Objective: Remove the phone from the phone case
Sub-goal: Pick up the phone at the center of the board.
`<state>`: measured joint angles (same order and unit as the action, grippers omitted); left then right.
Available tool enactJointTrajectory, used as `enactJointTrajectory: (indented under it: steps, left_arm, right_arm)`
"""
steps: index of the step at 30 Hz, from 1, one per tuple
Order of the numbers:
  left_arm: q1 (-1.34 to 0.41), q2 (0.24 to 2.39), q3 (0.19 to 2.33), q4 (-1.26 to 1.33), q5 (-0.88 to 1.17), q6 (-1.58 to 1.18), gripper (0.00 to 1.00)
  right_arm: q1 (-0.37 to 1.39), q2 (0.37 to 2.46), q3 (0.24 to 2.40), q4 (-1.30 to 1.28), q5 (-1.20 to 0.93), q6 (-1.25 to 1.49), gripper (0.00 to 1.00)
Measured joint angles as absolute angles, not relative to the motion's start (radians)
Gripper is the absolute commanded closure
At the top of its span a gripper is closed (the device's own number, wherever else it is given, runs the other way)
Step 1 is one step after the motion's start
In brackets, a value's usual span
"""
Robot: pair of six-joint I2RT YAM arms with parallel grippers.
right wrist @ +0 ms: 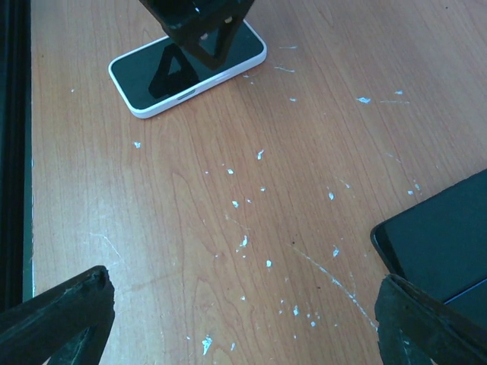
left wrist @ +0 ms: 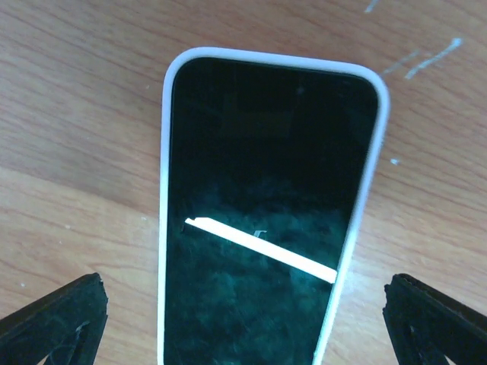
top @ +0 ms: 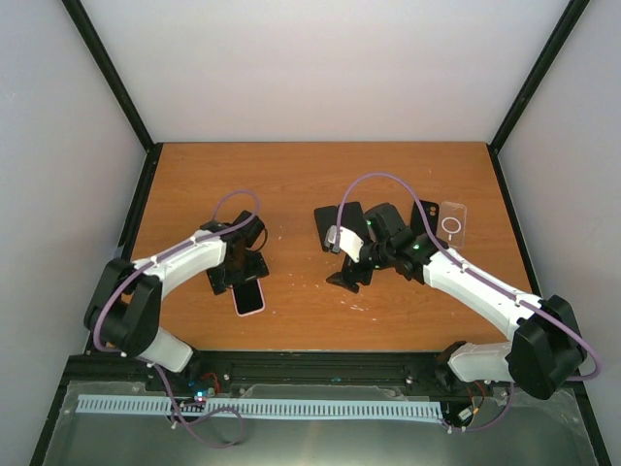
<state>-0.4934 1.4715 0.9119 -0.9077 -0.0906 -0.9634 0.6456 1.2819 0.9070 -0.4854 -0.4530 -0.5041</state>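
Observation:
The phone in its white case [top: 249,297] lies flat, screen up, near the table's front left. In the left wrist view it [left wrist: 266,190] fills the middle, its dark screen framed by the white rim. My left gripper [top: 239,276] is open just above it, and its fingertips [left wrist: 57,319] stand on either side of the phone [left wrist: 243,323] without touching it. My right gripper [top: 348,277] is open and empty over bare table [right wrist: 243,304]. From there the cased phone [right wrist: 186,68] shows far off, under the left gripper.
A black phone [top: 330,228] lies behind the right gripper, and its corner shows in the right wrist view [right wrist: 441,228]. A clear case with a ring [top: 452,221] lies at the back right beside another dark slab [top: 424,216]. White flecks mark the wooden table [top: 291,175].

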Motion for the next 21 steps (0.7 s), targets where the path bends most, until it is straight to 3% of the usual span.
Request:
enactJointTrajectory:
  steps: [11,16,21]
  left_arm:
    - [-0.450,1.634,0.928,-0.815,-0.036,-0.826,0.04]
    - [-0.449,1.653,0.925,-0.800,-0.035,-0.800,0.11]
    - [-0.449,1.650,0.916,-0.784,-0.033,-0.788,0.27]
  right_arm:
    - [0.642,1.281,0.907,-0.478,-0.461,-0.509,0.08]
    - [0.641,1.280,0.907,-0.478,-0.461,-0.510,0.08]
    - [0.641,1.280,0.907,-0.478,-0.461,-0.512,0.08]
